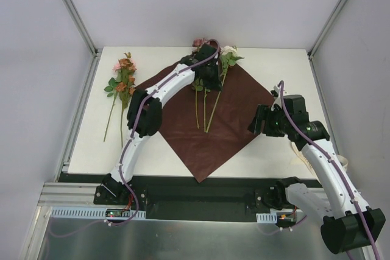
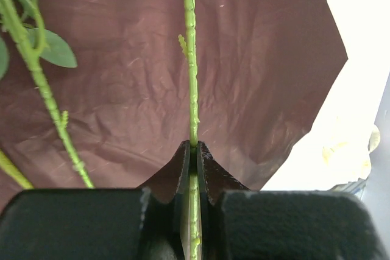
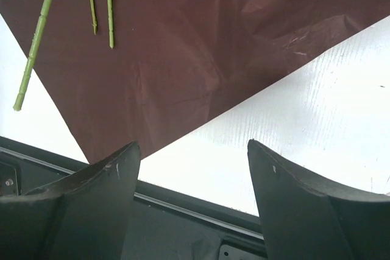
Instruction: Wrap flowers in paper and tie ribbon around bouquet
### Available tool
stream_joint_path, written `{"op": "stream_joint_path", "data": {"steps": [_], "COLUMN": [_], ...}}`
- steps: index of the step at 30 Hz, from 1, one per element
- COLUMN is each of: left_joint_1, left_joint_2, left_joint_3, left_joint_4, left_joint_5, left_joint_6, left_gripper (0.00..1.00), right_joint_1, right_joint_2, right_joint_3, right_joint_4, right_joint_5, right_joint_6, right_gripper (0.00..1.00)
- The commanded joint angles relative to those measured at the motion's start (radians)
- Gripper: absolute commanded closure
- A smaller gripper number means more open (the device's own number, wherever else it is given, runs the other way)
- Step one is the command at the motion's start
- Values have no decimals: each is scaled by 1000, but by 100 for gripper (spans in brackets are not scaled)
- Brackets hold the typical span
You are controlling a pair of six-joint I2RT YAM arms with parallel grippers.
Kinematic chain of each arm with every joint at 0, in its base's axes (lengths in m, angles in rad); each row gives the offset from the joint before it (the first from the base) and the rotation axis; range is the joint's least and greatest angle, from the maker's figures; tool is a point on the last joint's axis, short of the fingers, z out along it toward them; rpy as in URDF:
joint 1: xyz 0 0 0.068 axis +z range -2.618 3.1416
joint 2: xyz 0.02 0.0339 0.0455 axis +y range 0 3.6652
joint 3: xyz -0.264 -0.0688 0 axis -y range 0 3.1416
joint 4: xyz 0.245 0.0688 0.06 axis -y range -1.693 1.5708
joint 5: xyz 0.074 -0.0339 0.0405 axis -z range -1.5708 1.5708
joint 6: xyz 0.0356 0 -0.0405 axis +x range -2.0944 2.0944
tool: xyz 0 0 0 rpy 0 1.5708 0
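Overhead, two wrist close-ups; shared paper (image 1: 213, 138)

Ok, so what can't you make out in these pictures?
Top view: how the left gripper holds the flowers is hidden under its wrist.
Left wrist view: the bloom of the held stem is cut off by the top edge.
Top view: a pale thing behind the right arm is mostly hidden; ribbon or not, unclear.
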Motion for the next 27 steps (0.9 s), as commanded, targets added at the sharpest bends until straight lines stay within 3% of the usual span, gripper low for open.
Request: {"op": "stream_joint_path", "data": {"steps": [1,11,18,22,27], "left_joint_1": [-32,-125,-128,-128,-125], "left_joint_2": [-25,-17,46,60,58], "left_joint_3": [84,15,29,-12,-78], "left_joint_4": [49,110,135,167,187], "left_joint_5": [-193,-634,-640,-625,-663], "left_joint_6": [-93,-48,13,96,84], "left_gripper": [100,100,100,100,100], "right_joint_1": [-7,-8,-7,-7,-7], "right_joint_2": [-16,-2,-4,-4,2], "right_joint_3": [19,17,17,16,16], "right_joint_4": [-33,-29,-28,-22,-17], "right_joint_5": [7,-7,-18,-28,-41], "right_joint_6": [-5,-8,-12,-12,-12], "right_gripper": [26,26,25,26,26]}}
